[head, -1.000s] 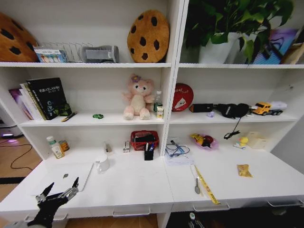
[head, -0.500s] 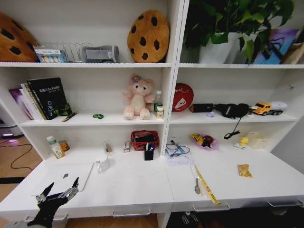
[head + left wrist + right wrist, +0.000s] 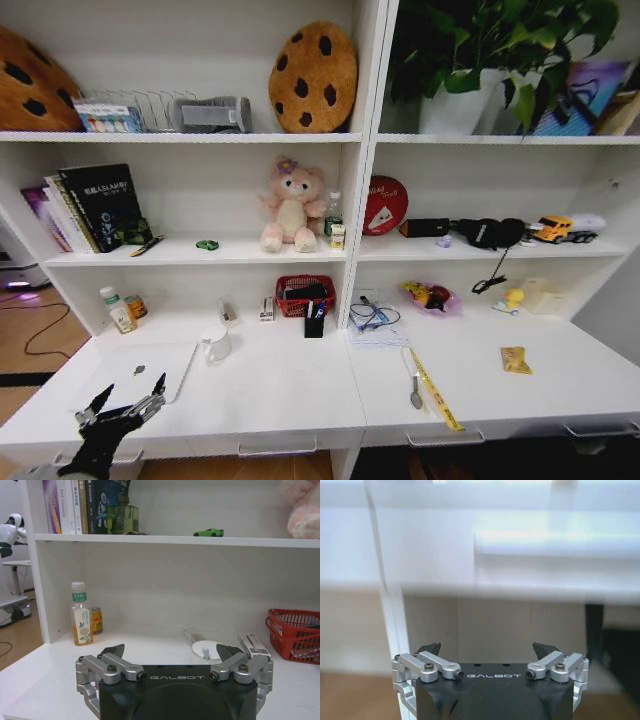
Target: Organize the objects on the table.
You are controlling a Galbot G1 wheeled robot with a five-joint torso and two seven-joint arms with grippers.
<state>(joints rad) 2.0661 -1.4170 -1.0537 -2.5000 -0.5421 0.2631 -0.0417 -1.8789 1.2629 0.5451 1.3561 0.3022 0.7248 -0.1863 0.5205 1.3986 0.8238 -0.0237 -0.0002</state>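
A silver laptop (image 3: 140, 372) lies shut on the left of the white table (image 3: 280, 390). My left gripper (image 3: 130, 392) hovers open over the table's front left corner, just in front of the laptop, holding nothing (image 3: 170, 651). A tiny green toy (image 3: 207, 244) (image 3: 208, 532) and a loose pen (image 3: 146, 245) rest on the shelf above. The black pen cup (image 3: 314, 322) stands before a red basket (image 3: 304, 295). A small can (image 3: 96, 621) stands beside a white-capped bottle (image 3: 81, 615) at the back left. My right gripper (image 3: 489, 650) is open, low down and facing white furniture panels.
A white dish (image 3: 216, 346) sits right of the laptop. On the right half lie a yellow tape (image 3: 435, 390), a metal tool (image 3: 415, 395), a snack packet (image 3: 515, 360) and cables on paper (image 3: 372, 320). A pink plush bunny (image 3: 290, 205) and books (image 3: 95, 205) fill the shelf.
A small dark part below the table's front edge near the middle has slipped out of the head view. The left gripper and the things on the table have not moved.
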